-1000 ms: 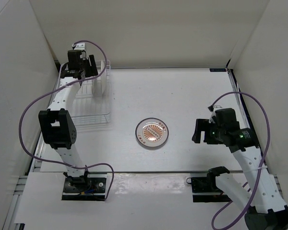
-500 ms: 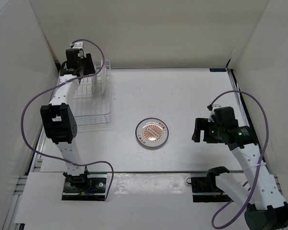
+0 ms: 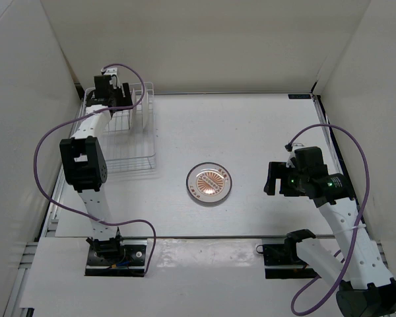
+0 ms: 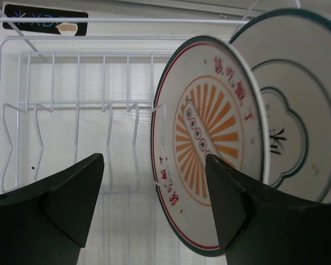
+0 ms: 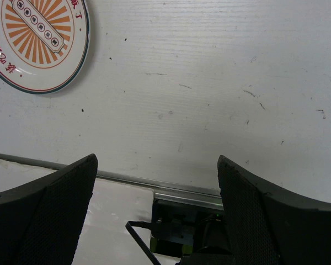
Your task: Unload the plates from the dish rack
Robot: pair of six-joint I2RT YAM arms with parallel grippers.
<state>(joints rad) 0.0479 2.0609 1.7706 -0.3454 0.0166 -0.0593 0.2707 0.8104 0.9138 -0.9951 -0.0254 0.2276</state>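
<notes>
Table (image 3: pixel 264 132) white, scuffed, white walls (image 3: pixel 204 39) around; plate (image 3: pixel 210 183) flat mid-table; left tool (image 4: pixel 154 160), right tool (image 5: pixel 157 160) spread wide.

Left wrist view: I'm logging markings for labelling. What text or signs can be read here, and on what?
"XD": black label beyond the dish rack; the rest of it is unreadable.
Red Chinese characters on the rim of the sunburst plate: too blurred to quote.
Black characters on the pale plate: unreadable.
</notes>
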